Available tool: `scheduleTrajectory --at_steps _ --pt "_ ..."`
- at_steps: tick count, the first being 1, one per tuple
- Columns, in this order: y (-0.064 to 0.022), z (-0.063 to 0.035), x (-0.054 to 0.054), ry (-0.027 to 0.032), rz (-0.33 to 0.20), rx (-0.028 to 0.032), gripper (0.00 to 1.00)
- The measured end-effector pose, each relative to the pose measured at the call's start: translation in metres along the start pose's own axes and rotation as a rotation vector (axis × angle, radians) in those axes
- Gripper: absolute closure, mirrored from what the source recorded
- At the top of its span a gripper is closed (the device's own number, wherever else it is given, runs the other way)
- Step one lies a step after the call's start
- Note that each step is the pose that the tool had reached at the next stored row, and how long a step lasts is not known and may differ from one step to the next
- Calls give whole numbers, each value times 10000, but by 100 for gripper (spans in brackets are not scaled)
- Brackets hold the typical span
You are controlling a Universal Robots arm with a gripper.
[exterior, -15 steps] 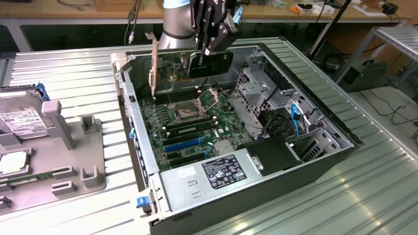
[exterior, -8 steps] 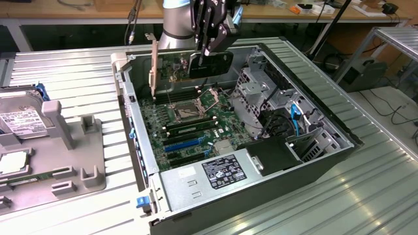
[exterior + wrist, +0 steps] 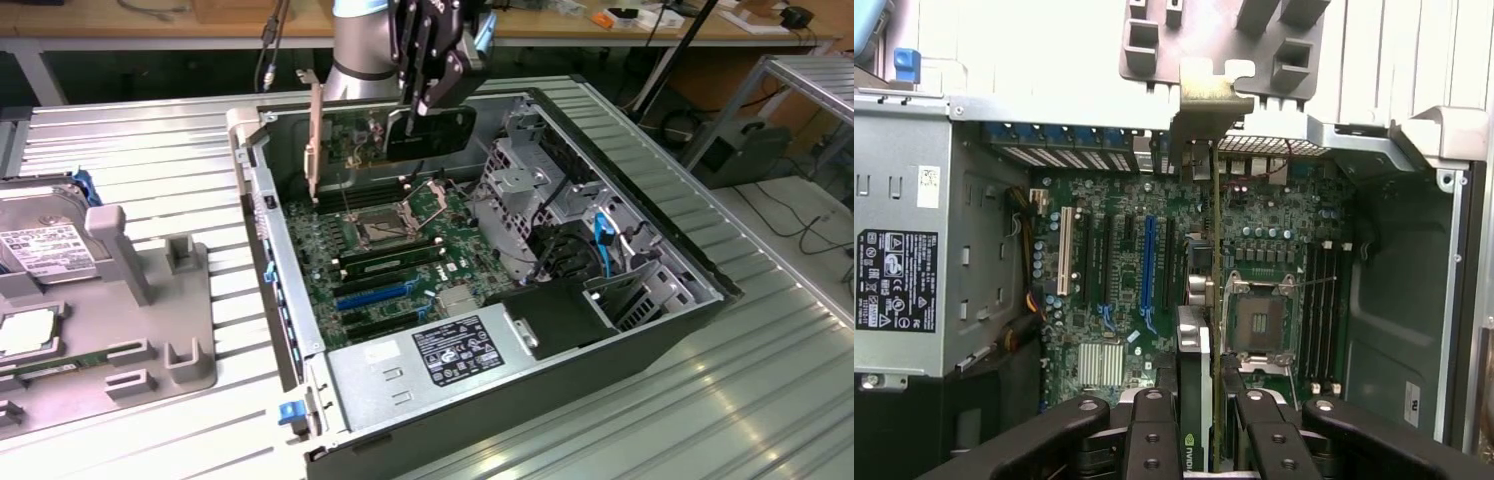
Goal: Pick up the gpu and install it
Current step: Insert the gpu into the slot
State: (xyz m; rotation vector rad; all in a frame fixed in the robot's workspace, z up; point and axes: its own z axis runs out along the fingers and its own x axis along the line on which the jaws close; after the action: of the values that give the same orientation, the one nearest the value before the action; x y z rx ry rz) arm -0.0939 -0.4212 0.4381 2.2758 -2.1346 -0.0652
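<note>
I have the gpu (image 3: 424, 132) clamped in the jaws, which are drawn in narrow on its upper edge. The card hangs upright on edge directly beneath them, over the far end of the open computer case (image 3: 534, 420). Its tan bracket (image 3: 315, 140) sits at the end toward the exterior view's left, by the case wall there. In the wrist view the card runs edge-on out from between the jaws, above the motherboard (image 3: 1104, 300), between the blue slot (image 3: 1148, 260) and the processor socket (image 3: 1259, 325). Its lower edge doesn't touch the board; it hangs well clear. A hard drive (image 3: 40, 245) rests on the grey tray (image 3: 160, 340) on the desk (image 3: 174, 160), well apart.
</note>
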Motion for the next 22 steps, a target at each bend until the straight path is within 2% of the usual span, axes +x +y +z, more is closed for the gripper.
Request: scheduleTrajectory --at_steps 22 --pt "-2 50 1 0 0 0 73"
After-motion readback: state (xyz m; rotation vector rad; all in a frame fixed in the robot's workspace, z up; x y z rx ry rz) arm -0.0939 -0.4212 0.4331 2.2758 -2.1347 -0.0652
